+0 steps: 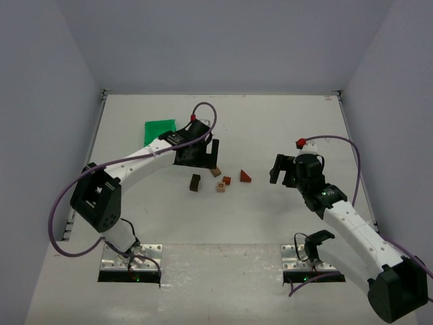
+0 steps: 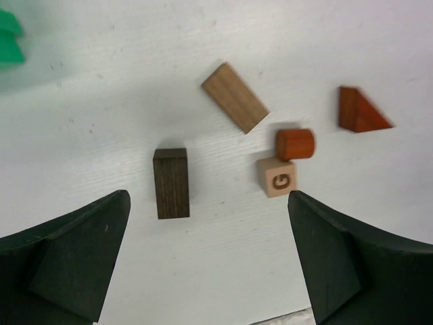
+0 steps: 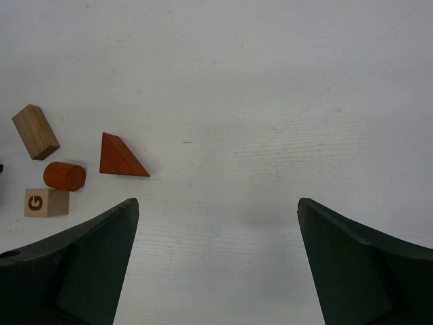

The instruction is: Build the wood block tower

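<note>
At the near edge of the tabletop (image 1: 223, 227), both arm bases are bolted down. Moving outward, the left hand (image 2: 208, 203) hovers above the blocks with its jaws spread wide and nothing between them. The right hand (image 3: 216, 206) hangs off to the right of the group, likewise spread wide and empty.

Task status: not started, judging from the layout. No piece rests on another. All five lie singly on the tabletop near its middle.

Nearest the left hand in its wrist view is the dark brown bar (image 2: 171, 183), lying flat and apart from the others. Next come the lettered cube (image 2: 277, 177), marked G on its upper face, and the reddish cylinder (image 2: 295, 144), on its side just beside the cube. Whether these two touch cannot be settled. Beyond these lie the tan bar (image 2: 235, 97), flat and set at an angle, and the triangular wedge (image 2: 360, 110), apart to the right.

Remaining work: choose a base, stack every piece, and presumably finish with the wedge.

Farthest back, the green bin (image 1: 160, 128) sits toward the far left of the tabletop, well apart from the blocks.

Limits of view:
- The left wrist view cuts the bin to a blurred corner.
- The right wrist view omits the dark brown bar.
- In the top view the left hand crowds the tan bar, and the pieces are too small for the letter to be read.
- Some of the cube's other faces are hidden.
</note>
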